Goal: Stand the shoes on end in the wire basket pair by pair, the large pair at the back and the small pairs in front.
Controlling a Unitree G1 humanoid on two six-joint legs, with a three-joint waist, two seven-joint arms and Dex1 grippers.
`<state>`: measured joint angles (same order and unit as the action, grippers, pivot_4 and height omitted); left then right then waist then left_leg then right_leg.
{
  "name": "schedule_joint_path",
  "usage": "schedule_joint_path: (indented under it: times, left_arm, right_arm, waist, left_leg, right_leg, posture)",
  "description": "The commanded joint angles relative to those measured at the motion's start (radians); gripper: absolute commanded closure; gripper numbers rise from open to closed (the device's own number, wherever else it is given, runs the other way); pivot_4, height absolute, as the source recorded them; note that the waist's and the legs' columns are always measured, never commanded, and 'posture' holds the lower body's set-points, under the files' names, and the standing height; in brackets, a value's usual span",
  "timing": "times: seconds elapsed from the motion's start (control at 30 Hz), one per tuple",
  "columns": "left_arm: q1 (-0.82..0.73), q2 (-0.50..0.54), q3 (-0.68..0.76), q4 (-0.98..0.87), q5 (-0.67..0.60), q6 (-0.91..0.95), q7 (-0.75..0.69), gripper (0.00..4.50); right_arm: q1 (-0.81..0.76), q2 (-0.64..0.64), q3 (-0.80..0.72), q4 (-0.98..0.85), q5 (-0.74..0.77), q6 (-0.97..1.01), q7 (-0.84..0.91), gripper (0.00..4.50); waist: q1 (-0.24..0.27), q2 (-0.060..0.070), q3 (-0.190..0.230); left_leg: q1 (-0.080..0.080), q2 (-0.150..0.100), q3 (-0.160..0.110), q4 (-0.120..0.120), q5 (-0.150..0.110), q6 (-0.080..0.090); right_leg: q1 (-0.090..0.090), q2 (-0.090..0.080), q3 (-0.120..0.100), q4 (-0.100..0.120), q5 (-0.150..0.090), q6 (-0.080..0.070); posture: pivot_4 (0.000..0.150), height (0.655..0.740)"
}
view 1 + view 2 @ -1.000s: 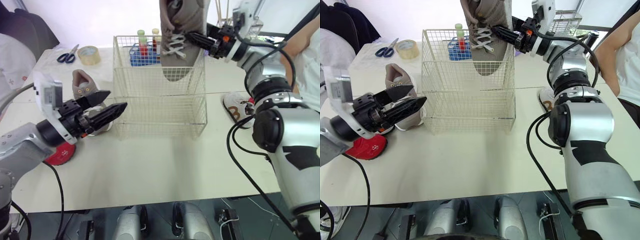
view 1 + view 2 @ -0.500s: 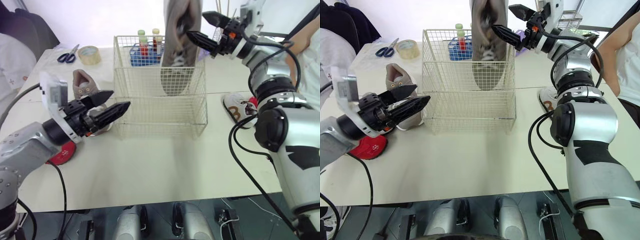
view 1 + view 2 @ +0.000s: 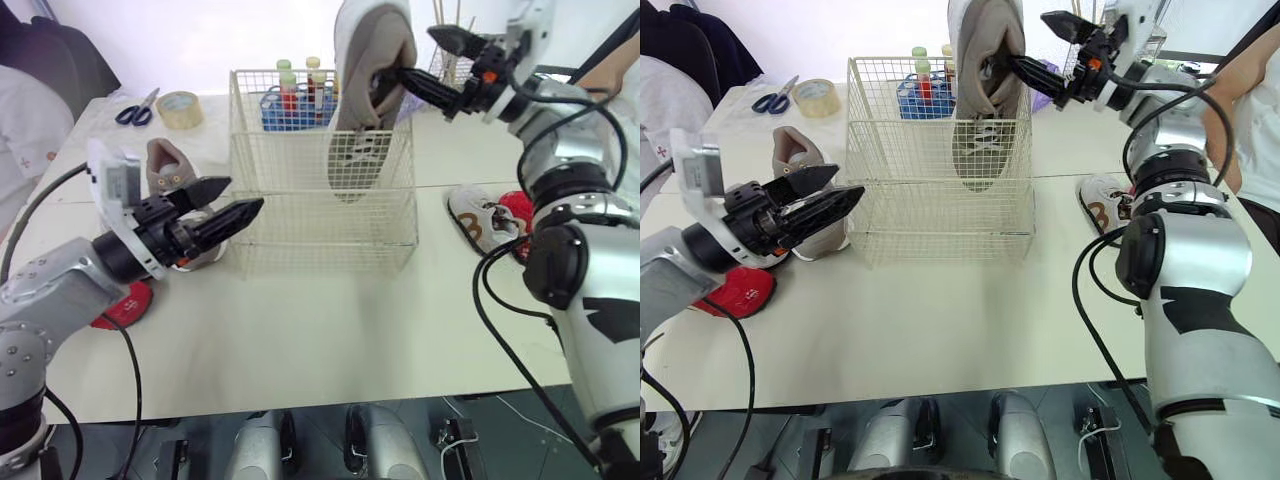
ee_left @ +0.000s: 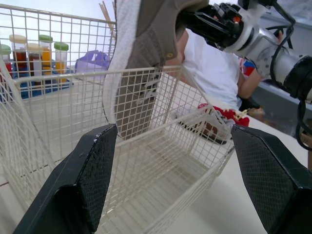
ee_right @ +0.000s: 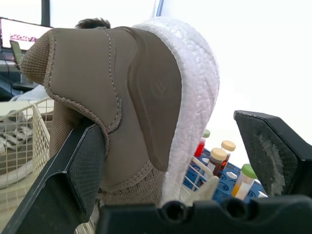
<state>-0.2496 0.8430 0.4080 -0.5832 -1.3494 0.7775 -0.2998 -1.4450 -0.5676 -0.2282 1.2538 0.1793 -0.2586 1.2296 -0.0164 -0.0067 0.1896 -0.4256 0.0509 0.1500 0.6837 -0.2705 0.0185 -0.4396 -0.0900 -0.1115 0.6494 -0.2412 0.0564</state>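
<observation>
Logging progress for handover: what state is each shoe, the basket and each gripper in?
large taupe shoe: toe down in basket, heel above rim
wire basket: holds that shoe alone
second taupe shoe: on table, outside
small white shoe: on table, outside
right gripper: open, finger in collar
left gripper: open, empty

bright even light, washed-out white backdrop (image 3: 200,40) behind wire basket (image 3: 320,215), soft shadows on pale table (image 3: 330,330)

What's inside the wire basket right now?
One big tan shoe, toe down at the back, heel poking above the rim of the wire basket. The right gripper, open, has one finger in the shoe's opening. The mesh hides whether the toe touches the bottom.
</observation>
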Motion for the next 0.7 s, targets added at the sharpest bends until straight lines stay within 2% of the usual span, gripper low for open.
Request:
schedule_joint_path:
  times: [0.03, 0.2, 0.33, 0.5, 0.53, 0.57, 0.6, 0.7]
  left_arm:
    - [0.007, 0.019, 0.048, -0.007, -0.019, -0.007, -0.012, 0.66]
    - [0.001, 0.022, 0.033, 0.017, -0.003, -0.006, -0.035, 0.66]
    - [0.009, 0.029, 0.042, 0.031, 0.011, -0.004, -0.049, 0.66]
    - [0.01, 0.071, 0.153, 0.12, 0.009, 0.0, -0.014, 0.66]
    - [0.004, 0.094, 0.187, 0.163, 0.002, 0.01, -0.004, 0.41]
    - [-0.002, 0.141, 0.227, 0.239, 0.031, 0.025, -0.011, 0.1]
    - [-0.005, 0.176, 0.254, 0.293, 0.054, 0.035, -0.019, 0.02]
    - [-0.016, 0.265, 0.224, 0.459, 0.217, 0.023, -0.043, 0.02]
  right_arm:
    - [-0.003, -0.03, -0.038, -0.112, 0.067, 0.039, 0.064, 0.07]
    - [0.085, -0.026, 0.029, -0.248, 0.05, 0.109, 0.155, 0.07]
    - [0.191, -0.05, 0.073, -0.434, 0.058, 0.219, 0.186, 0.07]
    - [0.289, -0.136, 0.077, -0.684, 0.098, 0.416, 0.175, 0.07]
    - [0.294, -0.159, 0.063, -0.729, 0.113, 0.459, 0.158, 0.02]
    - [0.302, -0.205, 0.053, -0.791, 0.123, 0.532, 0.144, 0.0]
    - [0.311, -0.238, 0.048, -0.84, 0.133, 0.587, 0.13, 0.0]
    - [0.362, -0.326, 0.076, -0.917, 0.105, 0.63, 0.121, 0.0]
  waist:
    - [0.0, 0.0, 0.0]
    - [-0.001, 0.0, 0.0]
    - [0.001, 0.0, 0.0]
    - [0.002, 0.0, 0.0]
    - [0.001, 0.0, 0.0]
    - [0.001, 0.0, 0.0]
    - [0.001, 0.0, 0.0]
    - [0.002, 0.0, 0.0]
  left_leg:
    - [0.0, 0.0, 0.0, 0.0, 0.0, 0.0]
    - [0.001, 0.0, 0.0, 0.0, 0.0, 0.0]
    - [0.001, 0.0, 0.0, 0.0, 0.0, 0.0]
    - [0.0, 0.0, 0.0, 0.0, 0.0, 0.0]
    - [0.0, 0.0, 0.0, 0.0, 0.0, 0.0]
    - [0.0, 0.0, 0.0, 0.0, 0.0, 0.0]
    - [0.0, 0.001, 0.0, 0.0, 0.0, 0.0]
    - [0.0, 0.0, 0.0, -0.001, 0.0, -0.001]
  right_leg:
    - [0.0, 0.0, 0.0, 0.0, 0.0, 0.0]
    - [0.0, 0.0, 0.0, 0.0, 0.0, 0.0]
    - [0.001, 0.0, 0.0, 0.0, 0.0, 0.0]
    - [0.0, 0.0, 0.0, 0.0, 0.0, 0.0]
    - [0.0, 0.0, 0.0, 0.0, 0.0, 0.0]
    - [-0.001, 0.0, 0.0, 0.001, 0.0, 0.0]
    - [-0.001, 0.0, 0.0, 0.001, 0.0, 0.0]
    - [-0.002, 0.001, -0.001, 0.0, 0.0, 0.0]
  posture:
    - [0.15, 0.74]
    - [0.15, 0.74]
    - [0.15, 0.74]
    - [0.15, 0.74]
    - [0.15, 0.74]
    - [0.15, 0.74]
    - [0.15, 0.74]
    - [0.15, 0.74]
